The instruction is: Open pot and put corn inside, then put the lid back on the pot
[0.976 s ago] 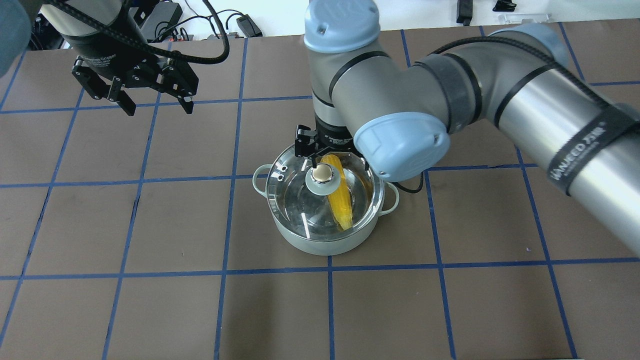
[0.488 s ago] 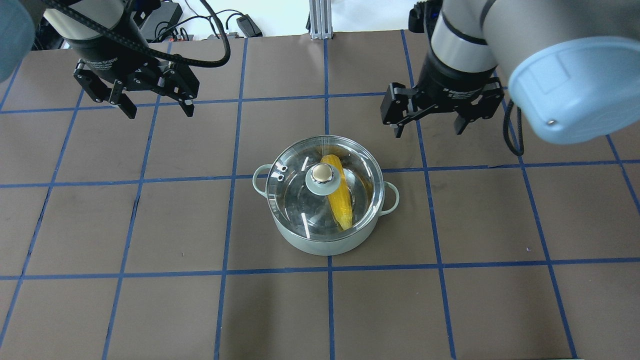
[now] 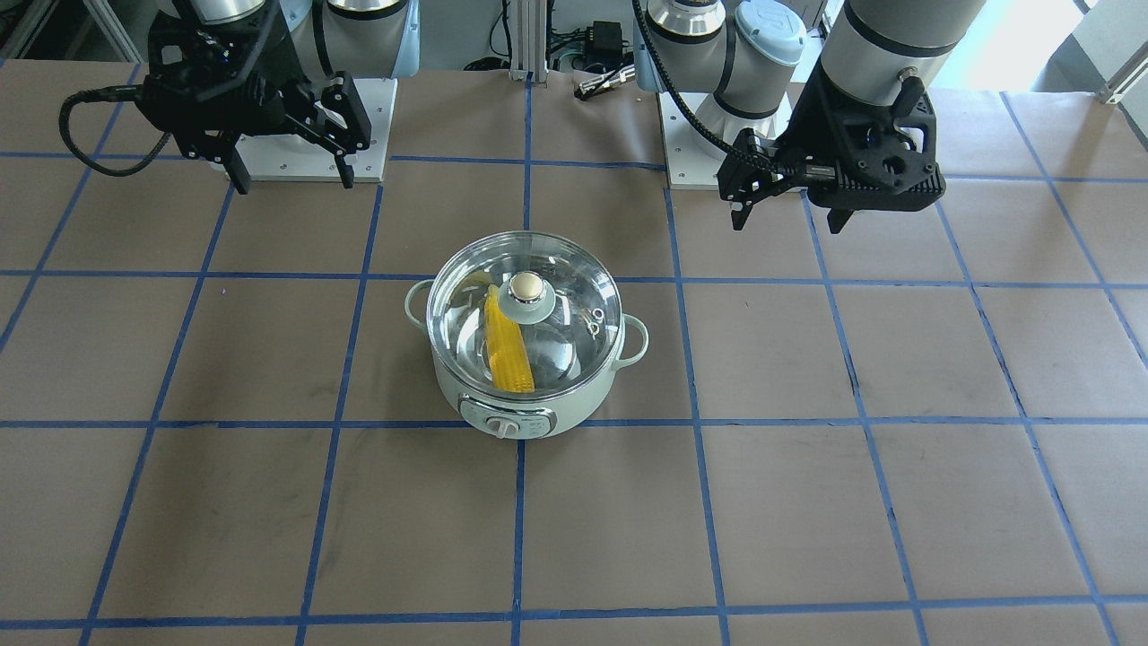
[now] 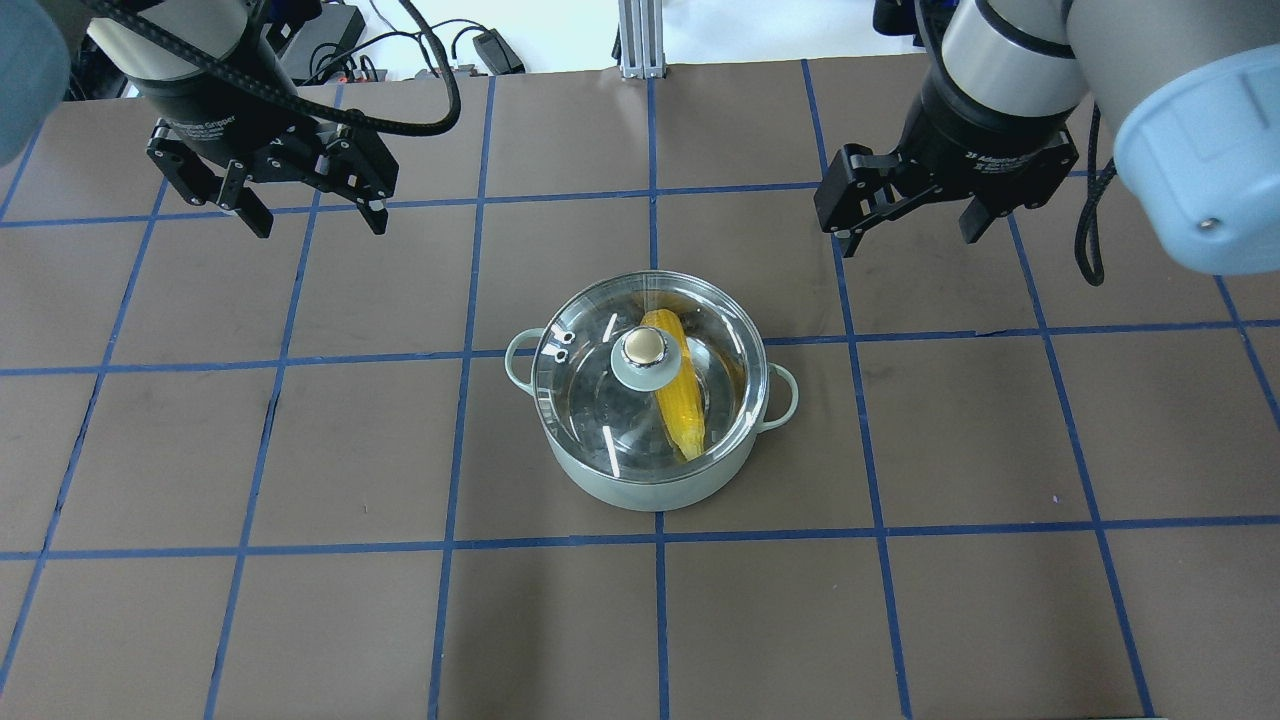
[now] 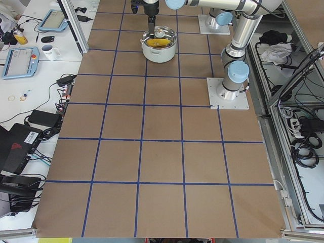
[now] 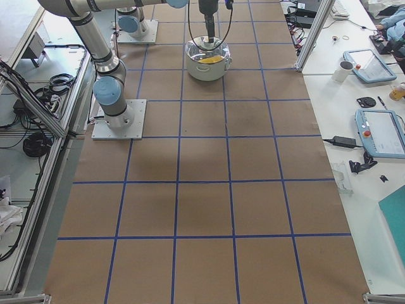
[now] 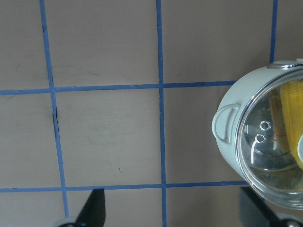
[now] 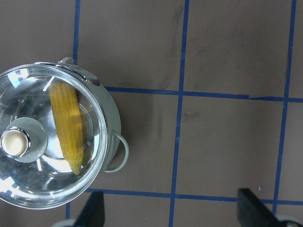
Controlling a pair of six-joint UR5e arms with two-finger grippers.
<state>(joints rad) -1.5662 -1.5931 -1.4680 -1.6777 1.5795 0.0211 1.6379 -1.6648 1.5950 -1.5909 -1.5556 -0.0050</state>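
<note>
Pot (image 4: pixel 620 492) is sitting mid-tabletop (image 4: pixel 300 620) for you, with the glass lid (image 4: pixel 598 405) seated on top. Your left hand (image 4: pixel 318 215) and right hand (image 4: pixel 910 238) both hang wide open, holding nothing, well apart from the pot, one to each side. Corn (image 4: pixel 678 400) lies inside under the lid, just beside the knob (image 4: pixel 645 347).

Silver-grey arms (image 4: pixel 1005 48), pale-blue joint caps (image 4: pixel 1200 150)
</note>
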